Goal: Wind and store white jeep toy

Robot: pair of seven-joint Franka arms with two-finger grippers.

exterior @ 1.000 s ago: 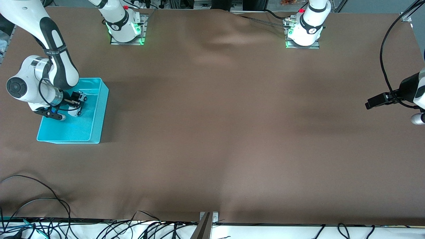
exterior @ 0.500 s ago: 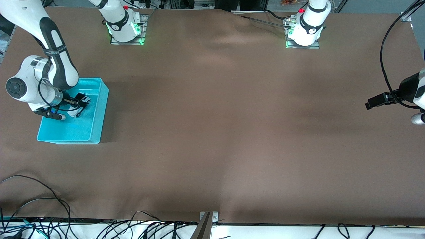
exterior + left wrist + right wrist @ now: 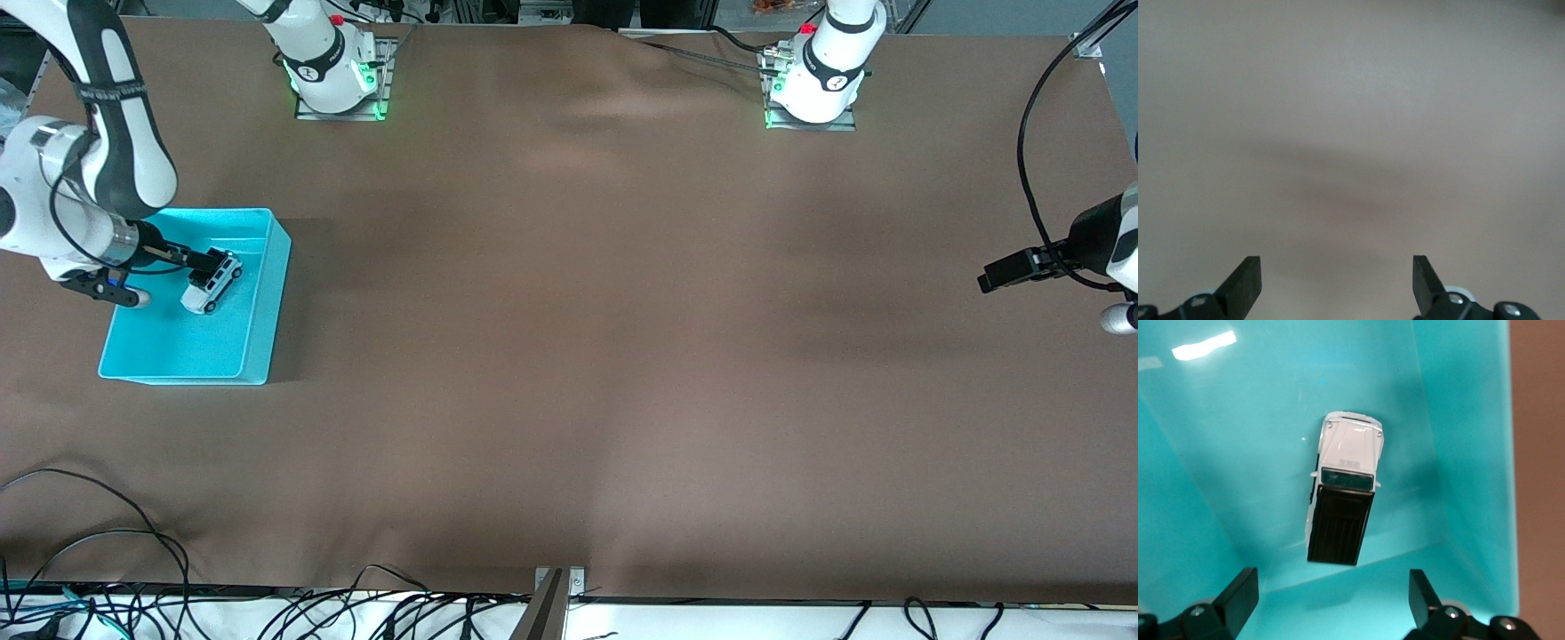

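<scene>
The white jeep toy (image 3: 210,283) (image 3: 1345,487), black roof up, rests on its wheels inside the turquoise bin (image 3: 263,313) (image 3: 1198,433), in the half farther from the front camera. My right gripper (image 3: 207,262) (image 3: 1331,600) hovers just above the jeep, open, its fingers clear of the toy with nothing between them. My left gripper (image 3: 987,283) (image 3: 1337,280) waits open over bare brown cloth at the left arm's end of the table, holding nothing.
The bin stands at the right arm's end of the table on a brown cloth (image 3: 578,338). The two arm bases (image 3: 338,80) (image 3: 813,89) stand along the table's edge farthest from the front camera. Loose cables (image 3: 98,533) lie at the nearest edge.
My right gripper opened and let go of the jeep, which now sits in the bin. The right arm rose and drew back toward its end of the table. The left arm stayed still.
</scene>
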